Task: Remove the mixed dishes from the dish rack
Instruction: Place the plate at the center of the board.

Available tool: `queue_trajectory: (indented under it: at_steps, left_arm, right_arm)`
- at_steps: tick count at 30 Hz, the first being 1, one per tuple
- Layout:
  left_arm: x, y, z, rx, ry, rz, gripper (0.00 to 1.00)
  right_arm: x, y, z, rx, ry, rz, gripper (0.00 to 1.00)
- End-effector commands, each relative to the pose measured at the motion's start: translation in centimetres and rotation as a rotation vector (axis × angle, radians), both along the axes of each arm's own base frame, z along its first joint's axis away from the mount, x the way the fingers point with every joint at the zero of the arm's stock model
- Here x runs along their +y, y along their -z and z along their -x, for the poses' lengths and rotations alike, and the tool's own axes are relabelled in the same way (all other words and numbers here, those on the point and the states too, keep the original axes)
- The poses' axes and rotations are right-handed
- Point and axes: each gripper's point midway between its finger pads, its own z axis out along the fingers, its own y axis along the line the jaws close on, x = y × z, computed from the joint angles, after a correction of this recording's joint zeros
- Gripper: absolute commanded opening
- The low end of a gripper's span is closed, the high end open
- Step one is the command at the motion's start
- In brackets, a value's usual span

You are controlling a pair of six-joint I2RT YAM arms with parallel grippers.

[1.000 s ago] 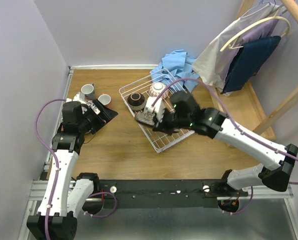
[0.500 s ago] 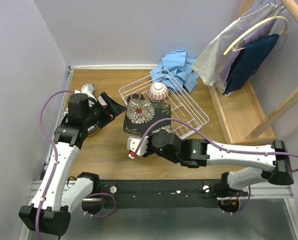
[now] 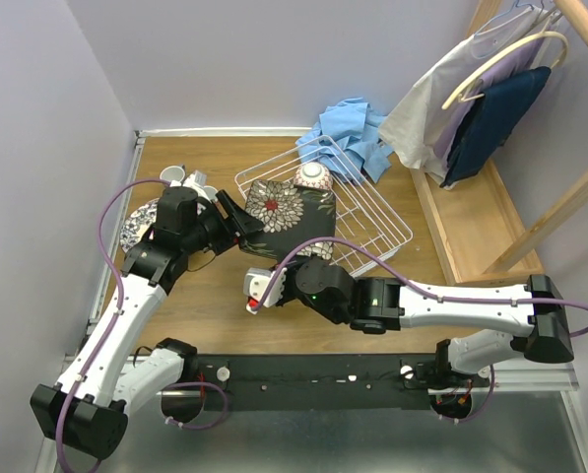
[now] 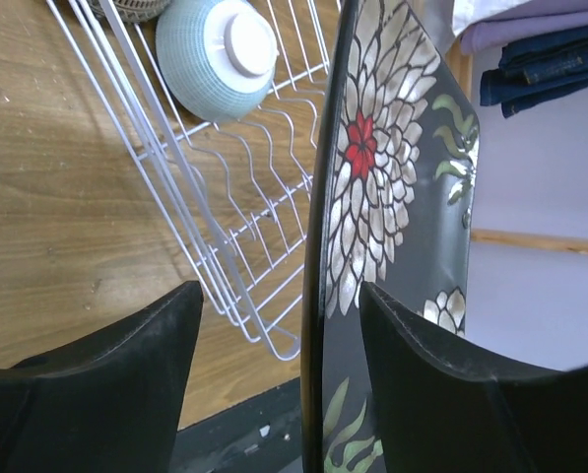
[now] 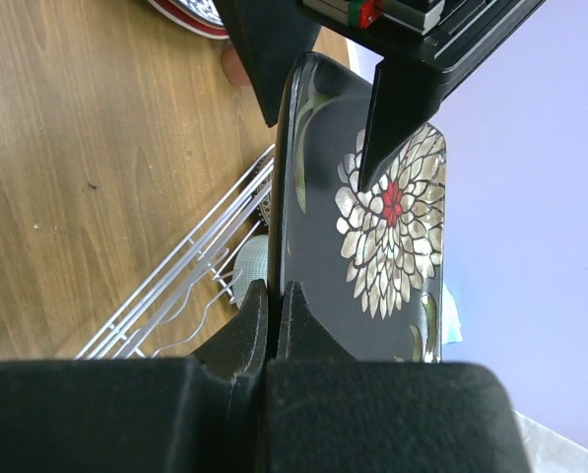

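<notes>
Plate point(image 5: 392, 232) (black, floral) in right pincer point(image 5: 274, 298)

The left arm reaches toward the table's middle, the left gripper point(image 4: 279, 294) with jaws apart astride the black square floral plate point(image 4: 392, 197). The right arm lies along the near edge, its right gripper point(image 5: 274, 291) pinching that plate's rim.

Overhead camera looks down on the table point(image 3: 225, 158); both close wrist cameras share the black floral plate point(image 5: 392, 256).

Tilted black floral square plate point(image 3: 289, 209) over white dish rack point(image 3: 377, 223), pale bowl point(image 3: 313, 176) inside
</notes>
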Motion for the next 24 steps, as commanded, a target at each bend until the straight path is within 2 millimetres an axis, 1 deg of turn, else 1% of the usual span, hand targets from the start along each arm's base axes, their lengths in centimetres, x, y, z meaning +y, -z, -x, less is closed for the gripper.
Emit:
queue_trajectory:
  at_steps: [1, 5, 8, 9, 11, 14, 15, 17, 18, 19, 20, 22, 23, 24]
  left_arm:
    - [0.7, 0.3, -1.1, -0.045, -0.039, -0.048, 0.69]
    - [0.9, 0.0, -1.7, -0.074, -0.051, -0.064, 0.62]
    - [0.7, 0.2, -1.9, -0.084, -0.028, -0.077, 0.52]
    - [0.6, 0.1, -1.9, -0.086, -0.021, -0.076, 0.48]
    - [0.5, 0.4, -2.0, -0.081, -0.013, -0.082, 0.45]
    - [0.3, 0.6, -2.0, -0.081, 0.0, -0.084, 0.36]
    - [0.3, 0.7, -1.9, -0.078, 0.002, -0.084, 0.3]
    - [0.3, 0.8, -1.8, -0.079, 0.009, -0.084, 0.22]
    - [0.3, 0.9, -1.8, -0.078, 0.009, -0.085, 0.1]
    - [0.5, 0.8, -1.8, -0.083, -0.001, -0.091, 0.04]
    - [0.6, 0.8, -1.9, -0.088, -0.007, -0.098, 0.0]
    - [1.0, 0.4, -1.9, -0.103, -0.024, -0.107, 0.0]
    - [1.4, 0.2, -2.0, -0.117, -0.043, -0.114, 0.0]
    - [1.5, 0.1, -2.1, -0.124, -0.054, -0.118, 0.0]
  right_arm:
    - [0.5, -3.4, -0.1, -0.084, 0.013, -0.083, 0.01]
    - [0.6, -3.2, 0.3, -0.075, -0.004, -0.08, 0.01]
    - [0.7, -3.3, 0.5, -0.072, -0.016, -0.084, 0.01]
    - [0.5, -2.8, 0.7, -0.066, -0.021, -0.06, 0.01]
    - [0.5, -2.7, 0.7, -0.065, -0.024, -0.052, 0.01]
    - [0.5, -2.4, 0.8, -0.064, -0.026, -0.039, 0.01]
    - [0.5, -2.3, 0.9, -0.063, -0.028, -0.035, 0.01]
    - [0.5, -2.2, 0.9, -0.061, -0.029, -0.033, 0.01]
    - [0.5, -2.2, 0.9, -0.062, -0.031, -0.03, 0.01]
    - [0.6, -2.0, 1.0, -0.058, -0.032, -0.028, 0.01]
    - [0.6, -2.0, 1.0, -0.056, -0.034, -0.026, 0.01]
    - [0.6, -1.5, 1.2, -0.037, -0.04, -0.02, 0.02]
    - [0.6, -1.4, 1.3, -0.029, -0.04, -0.019, 0.05]
    - [0.5, -1.2, 1.4, -0.012, -0.039, -0.023, 0.14]
